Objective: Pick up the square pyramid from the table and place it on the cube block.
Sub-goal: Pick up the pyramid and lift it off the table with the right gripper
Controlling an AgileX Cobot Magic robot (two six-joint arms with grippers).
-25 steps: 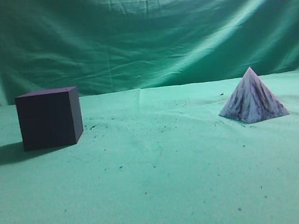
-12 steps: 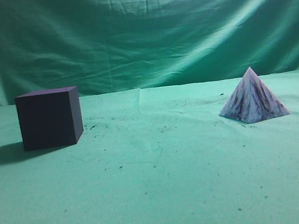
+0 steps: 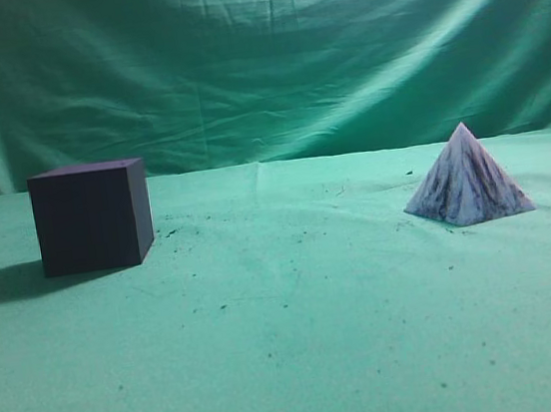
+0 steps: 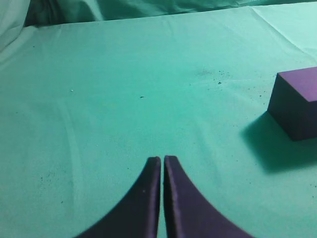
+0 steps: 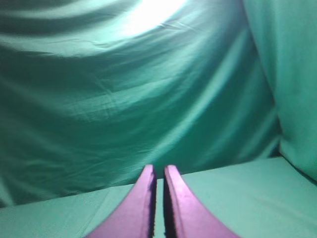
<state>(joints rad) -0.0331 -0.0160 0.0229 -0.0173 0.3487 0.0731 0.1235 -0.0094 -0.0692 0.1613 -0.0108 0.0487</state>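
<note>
Two end effectors are seen only through their own wrist cameras; neither appears in the exterior view. The left end effector (image 4: 162,159) is clenched, its two dark fingers pressed together with only a thin seam between them, and nothing is held. It is poised over bare green desk (image 4: 124,99). The cube block (image 4: 297,101) is found ahead and to the right of its fingertips, apart from them, at the right edge of the left wrist view, with a dark shadow cast toward the camera on the cloth. The square pyramid is not shown in that view.

The right end effector (image 5: 158,168) is likewise clenched and empty, its purple-lit fingers nearly meeting at the tips. It is pointed toward the draped green backdrop (image 5: 124,89), with a strip of desk visible at the bottom; neither block nor pyramid is caught in the right wrist view, so their position relative to this end effector cannot be told.

From the exterior view, the cube block (image 3: 91,217) is seen resting flat on the desk (image 3: 293,345) at the left, and the square pyramid (image 3: 465,179) is seen standing upright on its base at the right, well apart from the cube. Small dark specks are scattered over the cloth between them.
</note>
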